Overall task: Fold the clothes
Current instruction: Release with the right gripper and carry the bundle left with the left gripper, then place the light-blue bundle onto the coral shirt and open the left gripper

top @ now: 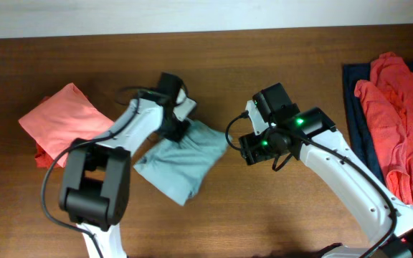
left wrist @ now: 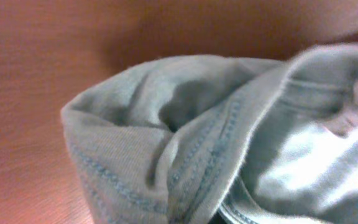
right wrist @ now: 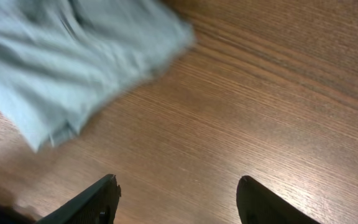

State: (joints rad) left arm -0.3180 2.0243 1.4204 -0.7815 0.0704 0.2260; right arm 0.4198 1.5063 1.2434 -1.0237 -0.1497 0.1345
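Observation:
The pale grey-blue shirt (top: 181, 161) lies folded into a rough rectangle at the table's middle. My left gripper (top: 176, 130) is at the shirt's upper left corner. In the left wrist view bunched shirt fabric (left wrist: 197, 137) with stitched hems fills the lower right and hides the fingers; the gripper appears shut on it. My right gripper (top: 244, 149) is open and empty just right of the shirt's right corner. In the right wrist view its fingers (right wrist: 178, 186) frame bare wood, and the shirt (right wrist: 61, 56) lies at the upper left.
A folded coral-red garment (top: 67, 115) lies at the left. A pile of orange-red clothes (top: 400, 122) lies on a dark navy one (top: 353, 107) at the right edge. The wooden table (top: 264, 208) ends at a pale wall at the back.

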